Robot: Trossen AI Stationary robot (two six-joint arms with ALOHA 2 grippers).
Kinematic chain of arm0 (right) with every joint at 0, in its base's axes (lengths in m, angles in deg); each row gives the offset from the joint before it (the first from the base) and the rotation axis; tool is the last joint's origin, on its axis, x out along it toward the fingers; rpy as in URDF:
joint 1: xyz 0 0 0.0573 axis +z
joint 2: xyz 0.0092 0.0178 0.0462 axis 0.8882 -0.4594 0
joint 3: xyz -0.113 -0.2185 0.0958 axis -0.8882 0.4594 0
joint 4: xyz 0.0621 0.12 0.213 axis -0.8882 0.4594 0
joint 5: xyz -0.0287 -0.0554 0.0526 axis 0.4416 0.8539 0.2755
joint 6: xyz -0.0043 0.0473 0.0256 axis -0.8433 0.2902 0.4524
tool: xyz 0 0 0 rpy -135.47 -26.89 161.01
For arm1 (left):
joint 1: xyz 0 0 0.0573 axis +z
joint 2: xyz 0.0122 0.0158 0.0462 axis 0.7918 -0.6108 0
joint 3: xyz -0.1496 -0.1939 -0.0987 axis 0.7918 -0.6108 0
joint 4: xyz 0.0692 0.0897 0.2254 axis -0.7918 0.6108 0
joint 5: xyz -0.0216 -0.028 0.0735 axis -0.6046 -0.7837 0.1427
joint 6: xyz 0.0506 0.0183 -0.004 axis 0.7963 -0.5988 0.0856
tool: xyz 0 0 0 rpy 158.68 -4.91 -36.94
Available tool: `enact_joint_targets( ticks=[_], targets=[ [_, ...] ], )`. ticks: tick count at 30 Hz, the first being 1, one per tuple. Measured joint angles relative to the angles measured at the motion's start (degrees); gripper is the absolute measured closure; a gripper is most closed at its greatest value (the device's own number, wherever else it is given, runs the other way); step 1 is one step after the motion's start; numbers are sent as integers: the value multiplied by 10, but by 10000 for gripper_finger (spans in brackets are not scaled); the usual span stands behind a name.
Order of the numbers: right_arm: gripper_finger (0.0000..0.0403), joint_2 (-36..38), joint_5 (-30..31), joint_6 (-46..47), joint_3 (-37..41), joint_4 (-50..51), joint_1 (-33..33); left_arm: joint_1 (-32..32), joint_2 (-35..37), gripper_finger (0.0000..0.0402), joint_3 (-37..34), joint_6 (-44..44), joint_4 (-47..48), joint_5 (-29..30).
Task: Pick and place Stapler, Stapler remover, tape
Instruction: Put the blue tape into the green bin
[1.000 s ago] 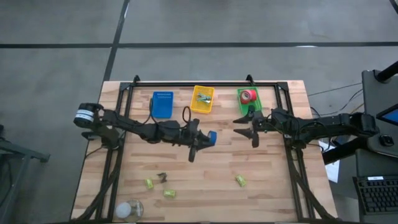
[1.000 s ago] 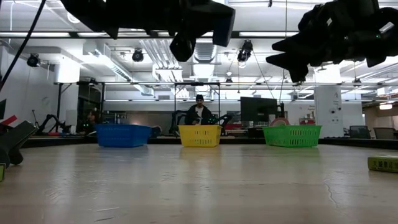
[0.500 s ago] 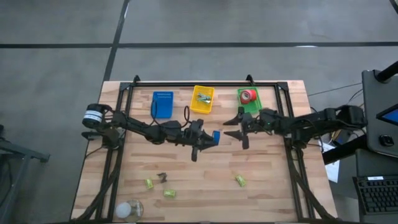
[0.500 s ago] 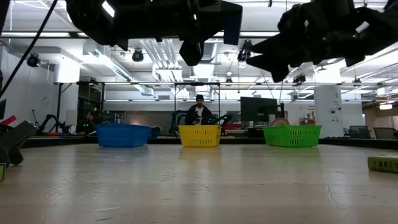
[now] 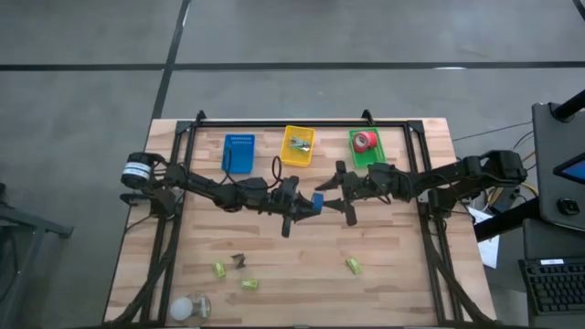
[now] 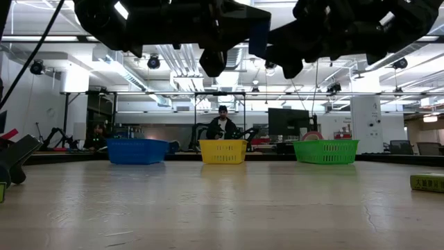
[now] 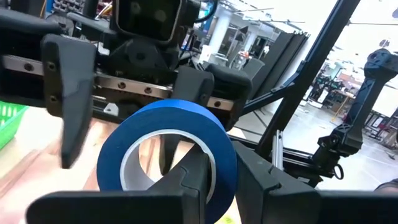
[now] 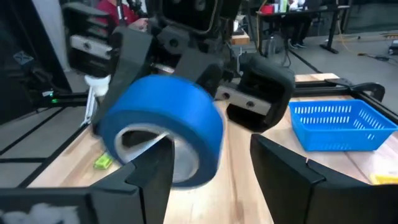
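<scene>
A blue tape roll [image 5: 316,201] with an open centre is held in the air over the middle of the table by my left gripper [image 5: 307,204], which is shut on it. In the left wrist view the roll [image 7: 166,155] fills the centre. My right gripper [image 5: 342,193] is open and faces it from the table's right, its fingers spread on either side of the roll [image 8: 163,132]. I cannot tell whether they touch it. A red tape roll [image 5: 365,140] lies in the green basket [image 5: 374,155]. My left gripper holds the blue tape roll by its wall [image 7: 225,167], one finger [image 7: 193,183] in the open centre and the other [image 7: 264,186] outside. The fingers come level from the table's left. The roll is lifted clear of the table, standing on edge.
A blue basket [image 5: 239,153], a yellow basket [image 5: 298,157] with small items and the green basket stand in a row at the far side. Near the front lie small yellow-green items [image 5: 219,269] [image 5: 353,265], a dark tool [image 5: 239,261] and a whitish round thing [image 5: 190,307]. A person shows beyond the table.
My right gripper has travelled toward the table's left, staying open, until its fingers stand around the blue tape roll held by my left gripper. The left gripper and roll have stayed nearly in place above the table.
</scene>
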Motion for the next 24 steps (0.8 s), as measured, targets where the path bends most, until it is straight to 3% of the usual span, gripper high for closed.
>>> enact_joint_targets(
  ticks=[6, 18, 24],
  targets=[
    [229, -3, 1, 3, -5, 5, 0, 0, 0, 346, 0, -1, 0, 0],
    [358, -2, 3, 3, -1, 4, 0, 0, 0, 346, 0, 5, 3, 4],
    [367, -1, 5, 3, -1, 4, 0, 0, 0, 346, 0, 8, 4, 5]
  ],
)
